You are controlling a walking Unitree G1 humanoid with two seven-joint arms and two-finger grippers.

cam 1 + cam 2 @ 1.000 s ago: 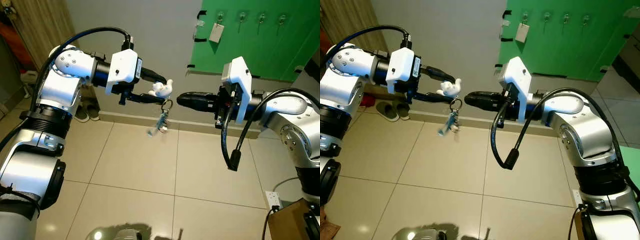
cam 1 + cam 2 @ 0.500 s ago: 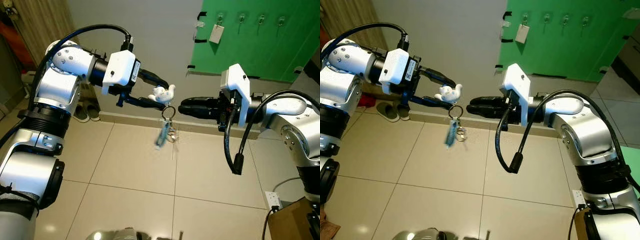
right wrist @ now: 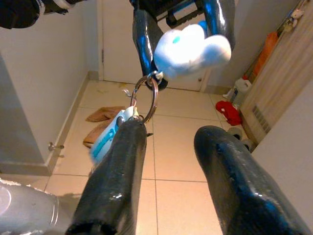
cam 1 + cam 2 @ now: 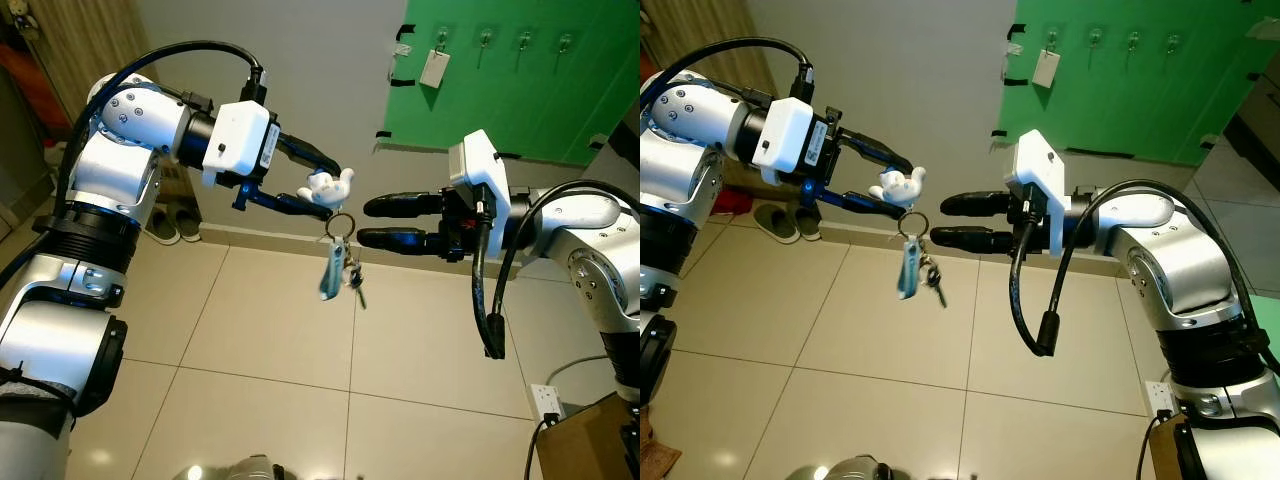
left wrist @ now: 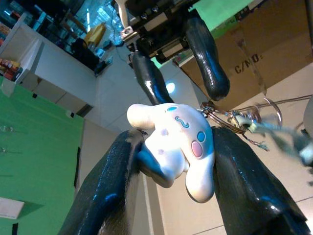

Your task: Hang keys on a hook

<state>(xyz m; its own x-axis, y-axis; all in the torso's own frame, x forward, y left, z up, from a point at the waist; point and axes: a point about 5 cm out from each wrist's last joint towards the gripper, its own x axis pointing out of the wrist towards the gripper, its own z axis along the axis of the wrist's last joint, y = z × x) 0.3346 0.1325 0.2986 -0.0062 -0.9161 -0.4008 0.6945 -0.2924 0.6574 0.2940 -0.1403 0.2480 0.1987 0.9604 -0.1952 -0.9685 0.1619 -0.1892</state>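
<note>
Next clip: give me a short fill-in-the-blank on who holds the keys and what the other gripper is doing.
1. The white dog charm is clamped in the ______ gripper.
2. Below the charm, a metal key ring with a blue tag and keys hangs ______ the beige tiled floor.
3. The right gripper faces the ring with its jaws ______.
4. The hooks sit on a ______ panel.

Missing words: left; above; open; green

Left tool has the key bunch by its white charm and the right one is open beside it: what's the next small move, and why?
Probably ease the right tool forward and close it on the key ring. Its fingers are open, short of the ring hanging under the white charm held by the left tool.
</note>
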